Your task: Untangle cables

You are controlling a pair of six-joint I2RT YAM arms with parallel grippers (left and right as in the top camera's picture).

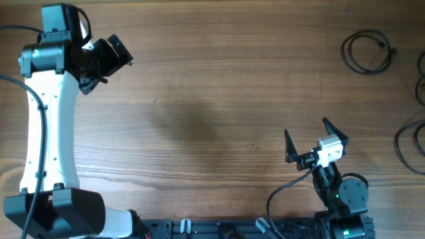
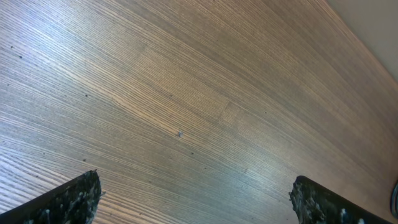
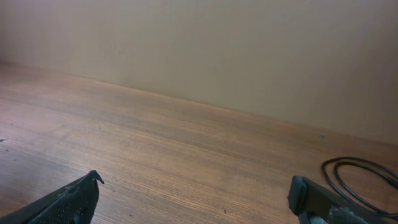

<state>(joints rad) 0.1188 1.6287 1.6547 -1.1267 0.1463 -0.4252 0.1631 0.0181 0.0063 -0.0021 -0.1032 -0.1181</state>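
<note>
A coiled black cable (image 1: 367, 52) lies on the wooden table (image 1: 212, 113) at the far right. More black cable loops (image 1: 413, 143) lie along the right edge, partly cut off. My left gripper (image 1: 114, 54) is open and empty at the far left, away from the cables. My right gripper (image 1: 312, 141) is open and empty near the front right, short of the cables. The right wrist view shows its open fingers (image 3: 193, 196) over bare wood, with a black cable loop (image 3: 364, 180) at the lower right. The left wrist view shows its open fingers (image 2: 196, 199) over bare wood.
A beige wall (image 3: 217, 50) stands behind the table's far edge in the right wrist view. The white left arm (image 1: 50, 126) runs along the left side. The arm bases (image 1: 199, 226) sit at the front edge.
</note>
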